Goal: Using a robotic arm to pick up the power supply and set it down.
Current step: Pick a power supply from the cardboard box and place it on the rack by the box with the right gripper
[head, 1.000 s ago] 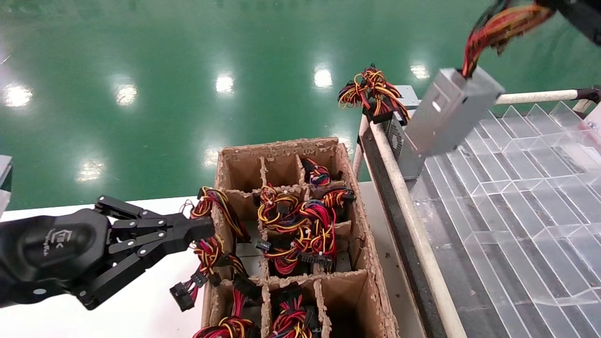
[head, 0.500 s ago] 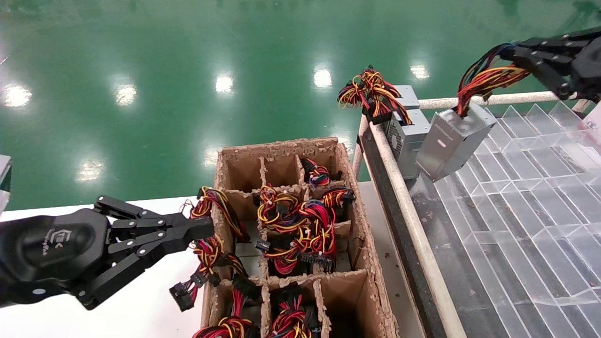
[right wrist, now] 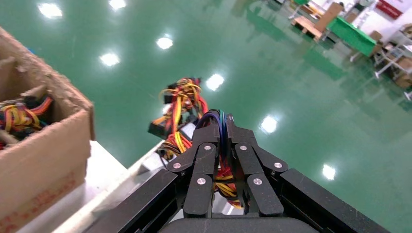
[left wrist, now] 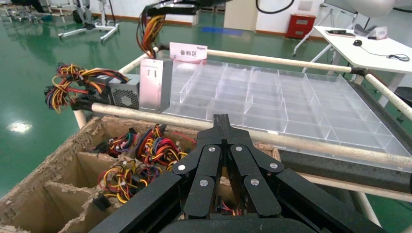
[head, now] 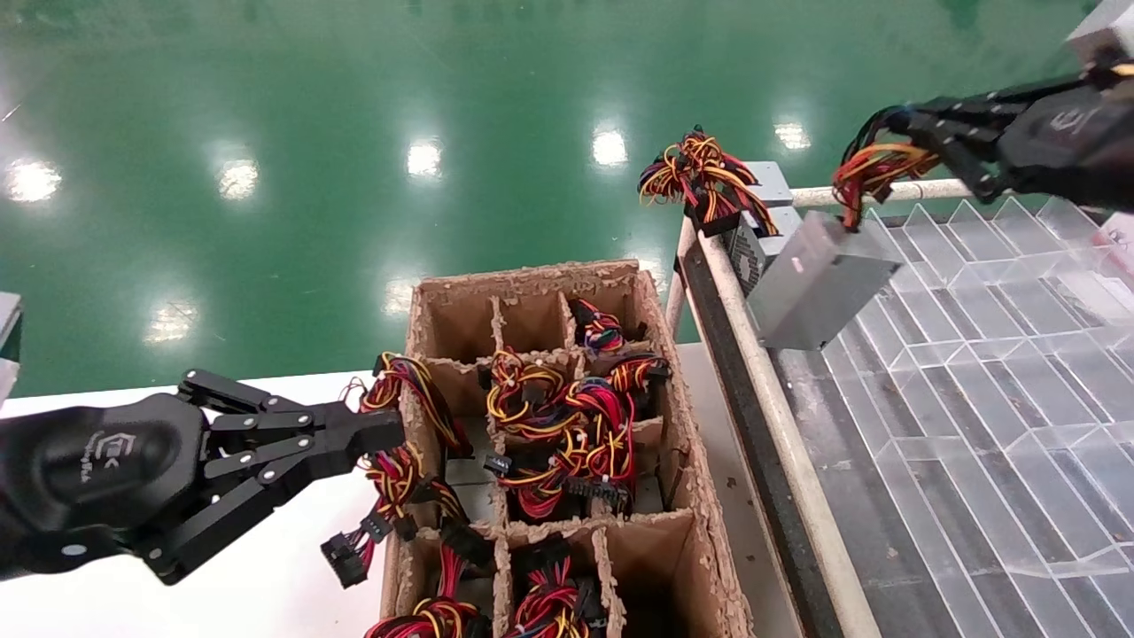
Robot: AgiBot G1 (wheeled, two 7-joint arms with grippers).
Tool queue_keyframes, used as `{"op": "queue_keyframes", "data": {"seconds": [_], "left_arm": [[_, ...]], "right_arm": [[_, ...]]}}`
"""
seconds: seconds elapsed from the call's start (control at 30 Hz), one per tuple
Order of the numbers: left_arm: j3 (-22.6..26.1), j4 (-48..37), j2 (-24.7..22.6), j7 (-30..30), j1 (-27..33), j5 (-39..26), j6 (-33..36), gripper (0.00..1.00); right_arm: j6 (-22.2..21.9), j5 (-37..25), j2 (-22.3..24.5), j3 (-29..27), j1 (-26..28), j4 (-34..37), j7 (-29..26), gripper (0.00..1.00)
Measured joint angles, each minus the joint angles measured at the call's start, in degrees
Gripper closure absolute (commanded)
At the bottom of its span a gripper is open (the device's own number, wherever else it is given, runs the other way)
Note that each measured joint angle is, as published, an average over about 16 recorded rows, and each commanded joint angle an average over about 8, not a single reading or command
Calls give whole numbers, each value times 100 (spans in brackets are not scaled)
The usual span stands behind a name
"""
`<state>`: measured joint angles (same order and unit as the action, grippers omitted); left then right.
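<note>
The power supply (head: 819,283), a silver-grey metal box, hangs tilted by its bunch of red, yellow and black wires (head: 873,168) over the far left corner of the clear tray (head: 974,354). I cannot tell whether its lower end touches the tray. My right gripper (head: 904,133) is shut on those wires, which run between its fingertips in the right wrist view (right wrist: 219,121). The left wrist view shows the same power supply (left wrist: 155,85) standing nearly upright. My left gripper (head: 385,430) is shut and empty beside the cardboard box's left wall, also shown in its own view (left wrist: 222,121).
A second power supply (head: 753,239) with its wire bunch (head: 700,173) stands at the rack corner, right beside the hanging one. A divided cardboard box (head: 532,283) holds several wired units. A white tube rail (head: 780,416) edges the tray.
My right gripper has come down and moved left with the wires. The power supply swung lower and left, close to the second unit. The left arm has not moved.
</note>
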<state>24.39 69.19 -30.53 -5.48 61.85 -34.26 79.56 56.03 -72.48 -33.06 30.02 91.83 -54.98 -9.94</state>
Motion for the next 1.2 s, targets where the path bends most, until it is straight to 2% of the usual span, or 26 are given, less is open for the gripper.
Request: {"op": "queue_keyframes", "data": {"seconds": [0.5, 1.2], "left_arm": [[0, 0, 0, 0, 0, 0, 0, 100], [0, 0, 0, 0, 0, 0, 0, 100]], "right_arm": [[-178, -219, 21, 47, 103, -2, -144, 100], [-158, -100, -70, 48, -25, -41, -154, 100]]}}
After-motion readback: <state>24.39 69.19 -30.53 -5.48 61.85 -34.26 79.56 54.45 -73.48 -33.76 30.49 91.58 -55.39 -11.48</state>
